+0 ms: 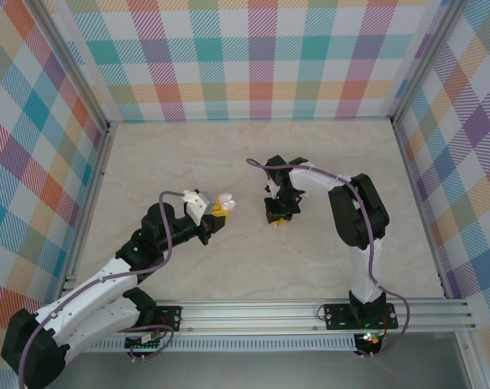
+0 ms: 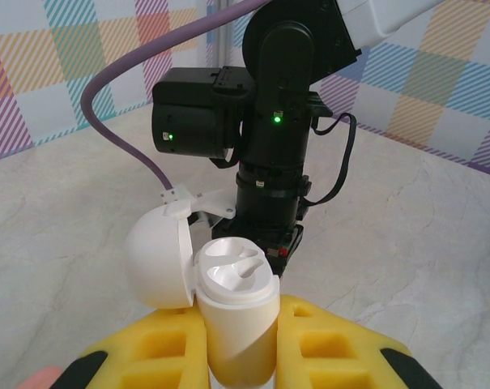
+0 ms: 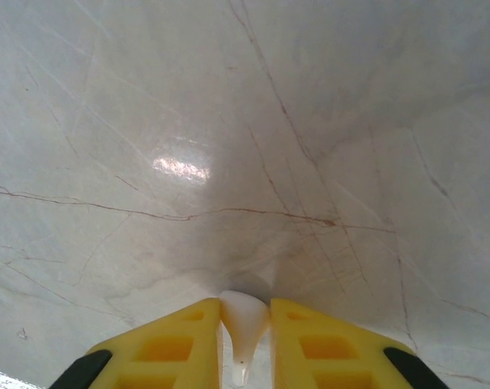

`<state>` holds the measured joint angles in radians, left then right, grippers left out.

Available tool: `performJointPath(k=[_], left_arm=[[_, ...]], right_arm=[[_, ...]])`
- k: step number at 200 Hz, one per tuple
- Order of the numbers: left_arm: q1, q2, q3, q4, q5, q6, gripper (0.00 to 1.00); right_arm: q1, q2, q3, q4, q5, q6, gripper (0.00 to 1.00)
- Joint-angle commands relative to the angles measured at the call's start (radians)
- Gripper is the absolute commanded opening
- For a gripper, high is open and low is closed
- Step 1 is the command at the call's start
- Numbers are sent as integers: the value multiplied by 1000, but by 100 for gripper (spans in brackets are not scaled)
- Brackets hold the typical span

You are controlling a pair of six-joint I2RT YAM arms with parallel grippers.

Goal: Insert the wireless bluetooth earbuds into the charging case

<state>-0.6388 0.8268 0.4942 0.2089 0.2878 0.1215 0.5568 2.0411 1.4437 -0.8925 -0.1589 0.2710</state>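
Centrally, left end effector (image 1: 220, 209) holds case (image 2: 236, 320); right end effector (image 1: 279, 217), earbud (image 3: 245, 320).

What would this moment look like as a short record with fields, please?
Left tool: shut on the white charging case, which is held upright
Case lid: hinged open to one side
Case contents: a white shape sits in the top; whether it is a seated earbud or moulding cannot be told
Right tool: shut on a white earbud, over the marble table
Spacing: the two tools are apart
Status: the held earbud is not yet in the case
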Motion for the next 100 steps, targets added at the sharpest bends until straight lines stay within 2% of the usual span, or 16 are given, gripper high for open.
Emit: performJointPath(k=[1, 63, 100], left_arm=[[4, -19, -9, 0, -12, 14, 0], [4, -9, -4, 10, -3, 9, 0], [4, 11, -3, 45, 31, -4, 0]], right_arm=[[2, 6, 2, -23, -13, -13, 17], [2, -99, -42, 21, -14, 25, 9], [-6, -211, -98, 138, -59, 86, 6]])
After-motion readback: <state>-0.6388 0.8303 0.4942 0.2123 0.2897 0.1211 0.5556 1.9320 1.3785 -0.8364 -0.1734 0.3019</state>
